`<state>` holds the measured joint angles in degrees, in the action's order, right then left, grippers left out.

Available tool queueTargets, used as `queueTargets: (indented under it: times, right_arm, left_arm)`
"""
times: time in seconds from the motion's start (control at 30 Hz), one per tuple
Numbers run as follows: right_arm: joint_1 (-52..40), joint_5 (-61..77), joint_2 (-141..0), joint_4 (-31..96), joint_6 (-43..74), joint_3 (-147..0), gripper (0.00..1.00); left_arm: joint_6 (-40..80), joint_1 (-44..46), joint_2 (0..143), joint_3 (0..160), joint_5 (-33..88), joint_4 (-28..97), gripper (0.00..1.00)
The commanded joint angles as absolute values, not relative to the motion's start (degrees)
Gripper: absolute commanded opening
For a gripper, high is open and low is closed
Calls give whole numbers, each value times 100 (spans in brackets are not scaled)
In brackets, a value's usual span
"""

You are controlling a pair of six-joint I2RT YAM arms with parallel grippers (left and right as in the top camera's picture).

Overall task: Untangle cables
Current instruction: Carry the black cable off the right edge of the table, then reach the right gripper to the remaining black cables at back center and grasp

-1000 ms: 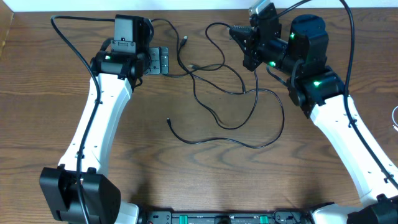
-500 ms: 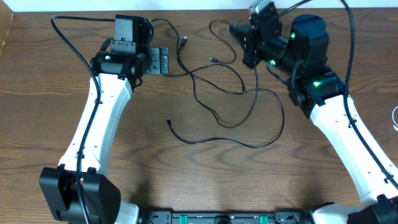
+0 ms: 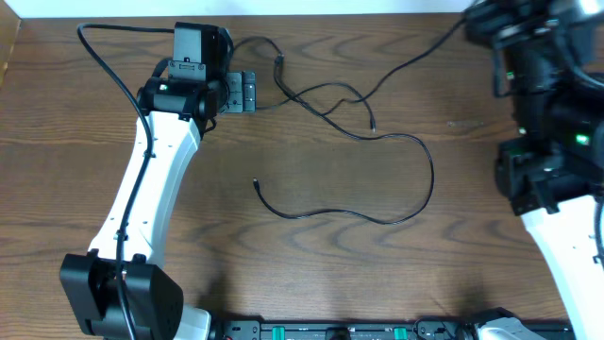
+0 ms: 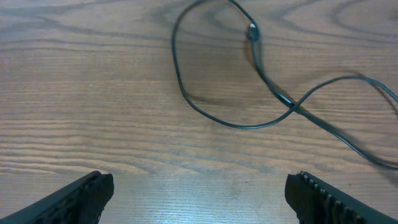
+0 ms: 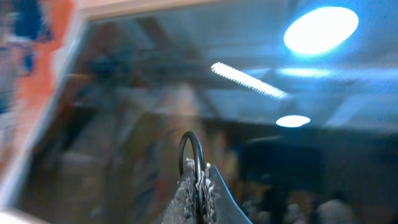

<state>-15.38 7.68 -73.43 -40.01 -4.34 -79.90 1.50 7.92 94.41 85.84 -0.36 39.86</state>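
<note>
Hauling one strand up off the desk with the right gripper, pinched tight on a small loop of it, high above the far right corner. Looks taut from the crossing near the far edge up to that grip. Could cinch the crossing into a real knot if pulled harder along the same line. Could also drag the whole run of cables toward the right edge instead of freeing anything, with nothing pinning the other end. Might slip the thin loop out from between the pads, given so little of it caught. Cannot judge the firmness of that hold from the blurred wrist view, showing only ceiling lights behind.

Waiting with the left gripper spread wide and empty, well above the desk near the far edge, just beside a plug and the crossing's left side. Shows in its own view a bend of cable and a plug on bare wood ahead of the fingertips, untouched. Would do well to press down there before any further pull.

Lying flat across the middle: the long cable, from a free end left of centre, round a wide bend at the right, back up to the crossing. Standing in the way: only the left arm's thick cord by the far left corner, well apart from the tangle.
</note>
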Motion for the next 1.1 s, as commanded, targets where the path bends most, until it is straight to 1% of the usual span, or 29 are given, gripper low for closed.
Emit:
queueTargets:
  times: [0.0, 0.17, 0.37, 0.57, 0.77, 0.87, 1.07]
  right_arm:
    - [-1358, 123, -7338, -3876, -982, -8471, 1]
    - [-1013, 56, -7338, -3321, -1146, -9212, 1]
    - [-681, 58, -7338, -3232, -1144, -9806, 1]
    - [-657, 62, -7338, -3017, -1149, -10315, 1]
    - [-657, 58, -7363, -2600, -1332, -10427, 1]
    - [-657, 56, -7430, -2290, -1446, -10427, 1]
    - [-657, 64, -7749, -1031, -1505, -10425, 1]
  left_arm:
    - [161, 790, 9472, 8580, -69, 3988, 93]
    - [161, 790, 9472, 8580, -69, 3988, 93]
    - [161, 790, 9472, 8580, -69, 3988, 93]
    - [161, 790, 9472, 8580, -69, 3988, 93]
    - [161, 790, 9472, 8580, -69, 3988, 93]
    - [161, 790, 9472, 8580, -69, 3988, 93]
    - [161, 790, 9472, 8580, -69, 3988, 93]
